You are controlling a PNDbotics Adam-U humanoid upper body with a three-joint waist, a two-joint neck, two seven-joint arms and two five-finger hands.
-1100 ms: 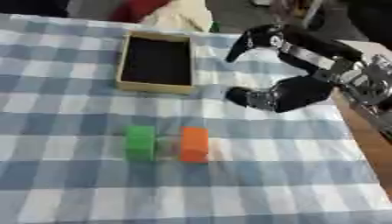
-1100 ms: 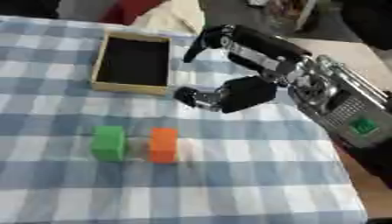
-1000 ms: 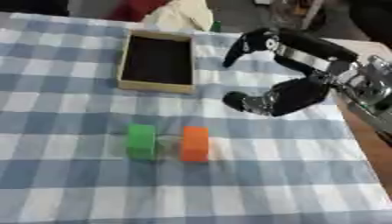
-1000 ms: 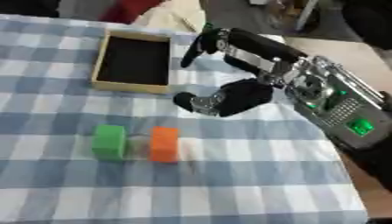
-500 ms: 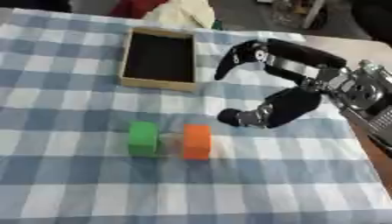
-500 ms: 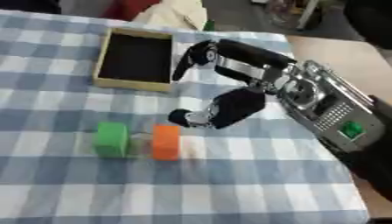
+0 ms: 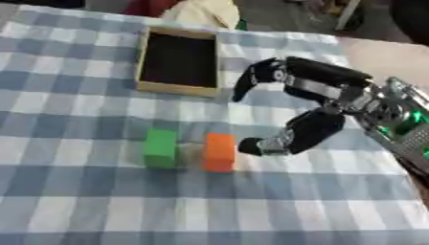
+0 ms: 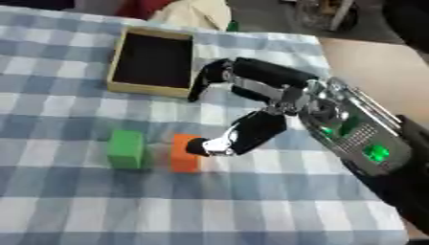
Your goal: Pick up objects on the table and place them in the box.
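A: Step? Right hand [image 7: 306,129] was spread open, holding nothing, thumb tip still well higher than the orange block [image 7: 219,151].

B: Reach phase, I'd judge. Orange block sat on the checked cloth [image 7: 75,201] beside the green block [image 7: 160,148]; box [image 7: 177,59] empty beyond. Next: close on orange, lift, carry to box.

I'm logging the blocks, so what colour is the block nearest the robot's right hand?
Orange. The orange block shows best in the left eye view, just left of the right hand.
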